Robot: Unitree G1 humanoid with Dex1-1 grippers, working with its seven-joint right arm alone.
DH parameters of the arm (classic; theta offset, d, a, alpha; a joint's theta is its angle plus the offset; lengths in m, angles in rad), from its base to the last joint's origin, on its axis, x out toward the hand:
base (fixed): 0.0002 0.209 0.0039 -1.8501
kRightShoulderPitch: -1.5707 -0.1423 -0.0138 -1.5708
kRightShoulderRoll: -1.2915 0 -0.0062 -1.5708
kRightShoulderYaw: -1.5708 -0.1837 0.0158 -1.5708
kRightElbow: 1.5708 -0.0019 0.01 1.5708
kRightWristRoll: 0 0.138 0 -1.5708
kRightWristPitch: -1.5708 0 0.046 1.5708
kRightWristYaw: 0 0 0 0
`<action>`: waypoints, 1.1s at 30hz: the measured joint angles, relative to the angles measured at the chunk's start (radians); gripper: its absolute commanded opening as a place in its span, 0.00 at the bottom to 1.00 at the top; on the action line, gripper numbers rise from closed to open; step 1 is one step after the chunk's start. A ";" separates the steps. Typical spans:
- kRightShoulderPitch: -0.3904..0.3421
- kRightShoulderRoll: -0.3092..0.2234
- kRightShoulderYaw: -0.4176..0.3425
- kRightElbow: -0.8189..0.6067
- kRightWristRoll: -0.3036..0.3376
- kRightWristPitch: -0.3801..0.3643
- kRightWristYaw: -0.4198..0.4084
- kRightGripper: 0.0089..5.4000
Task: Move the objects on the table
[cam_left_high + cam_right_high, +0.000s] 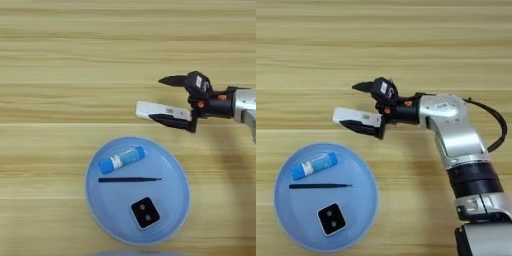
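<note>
Wooden table point(60, 60), right gripper point(358, 106) spread, over remote point(150, 110)

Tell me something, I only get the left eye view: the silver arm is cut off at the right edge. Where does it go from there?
Observer: In the right eye view, the silver forearm bends downward and leaves the picture at the bottom edge, on the right.
Operator: Is anything hanging off it?
Observer: Yes, a black cable loops out on the arm's right side.
Operator: Is the arm silver all the way down?
Observer: No, a wide black band wraps around it lower down.
</note>
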State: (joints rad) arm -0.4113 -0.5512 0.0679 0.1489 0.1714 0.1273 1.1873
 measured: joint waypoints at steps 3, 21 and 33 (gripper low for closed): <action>0.000 -0.011 0.011 -0.037 0.014 0.019 0.041 1.00; -0.028 -0.071 0.194 -0.205 -0.002 0.076 0.286 1.00; -0.023 -0.071 0.315 -0.230 -0.143 0.031 0.266 1.00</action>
State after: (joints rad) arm -0.4345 -0.6218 0.3831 -0.0812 0.0288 0.1580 1.4528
